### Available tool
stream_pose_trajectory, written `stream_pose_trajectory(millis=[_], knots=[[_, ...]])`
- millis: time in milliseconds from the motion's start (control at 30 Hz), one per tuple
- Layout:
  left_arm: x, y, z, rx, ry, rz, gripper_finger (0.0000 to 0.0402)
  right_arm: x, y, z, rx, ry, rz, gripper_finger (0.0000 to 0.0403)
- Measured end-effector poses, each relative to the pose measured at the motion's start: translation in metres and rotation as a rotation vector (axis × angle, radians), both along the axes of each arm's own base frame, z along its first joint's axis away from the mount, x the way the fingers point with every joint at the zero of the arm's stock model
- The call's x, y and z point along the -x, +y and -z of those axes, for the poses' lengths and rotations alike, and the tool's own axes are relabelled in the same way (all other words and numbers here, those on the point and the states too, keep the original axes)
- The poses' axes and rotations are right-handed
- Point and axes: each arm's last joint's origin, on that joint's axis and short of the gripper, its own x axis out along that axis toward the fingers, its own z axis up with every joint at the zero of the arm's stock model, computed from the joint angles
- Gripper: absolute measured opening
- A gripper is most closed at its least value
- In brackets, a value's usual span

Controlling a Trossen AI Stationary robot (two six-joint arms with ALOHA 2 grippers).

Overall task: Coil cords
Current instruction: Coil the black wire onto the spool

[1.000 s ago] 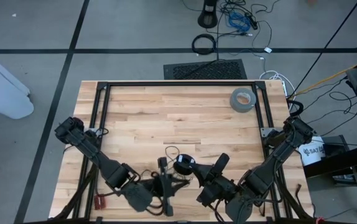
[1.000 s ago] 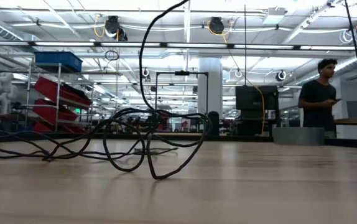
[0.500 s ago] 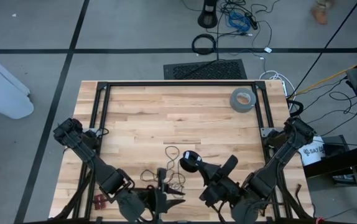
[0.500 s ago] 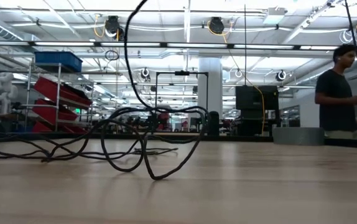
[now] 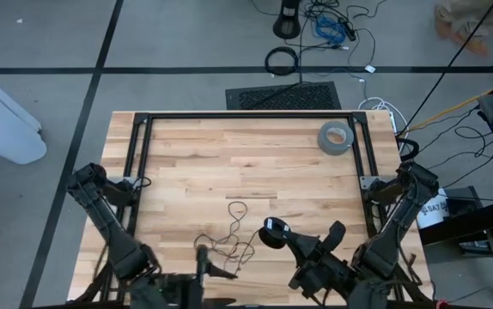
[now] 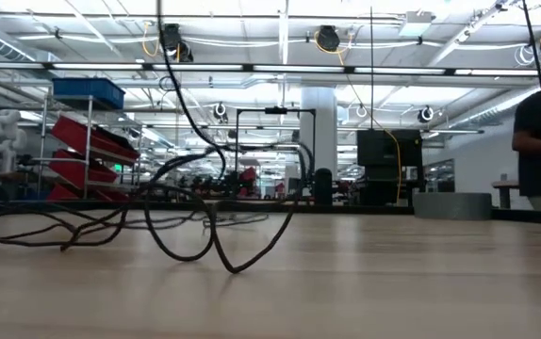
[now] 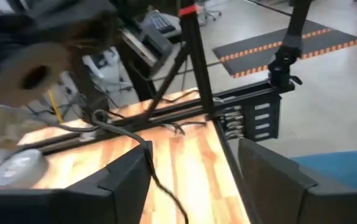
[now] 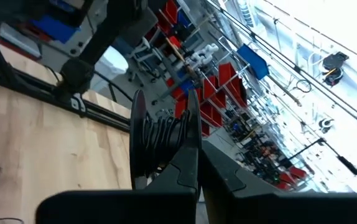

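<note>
the left claw has spread apart and pulled back toward the desk's near edge, letting go of the cord. the cord now lies in loose loops near the near edge, left of the middle. the right claw is pressed together on a coiled bundle of cord and has shifted right along the near edge.

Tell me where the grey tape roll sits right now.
In the high view the grey tape roll lies flat on the table's far right part, just inside the black frame's far right corner, well away from the thin black cord near the front edge.
</note>
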Motion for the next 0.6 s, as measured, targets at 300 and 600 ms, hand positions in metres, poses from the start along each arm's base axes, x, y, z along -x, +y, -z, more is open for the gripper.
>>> stream_pose_trajectory(millis=[300, 600], knots=[[0.03, -0.009, -0.007, -0.229, -0.099, -0.31, 0.0272, 0.021, 0.002, -0.014, -0.113, -0.087, -0.044, 0.0], [0.033, -0.009, -0.008, -0.282, -0.103, -0.358, 0.0272, 0.024, 0.002, -0.016, -0.129, -0.098, -0.053, 0.0]])
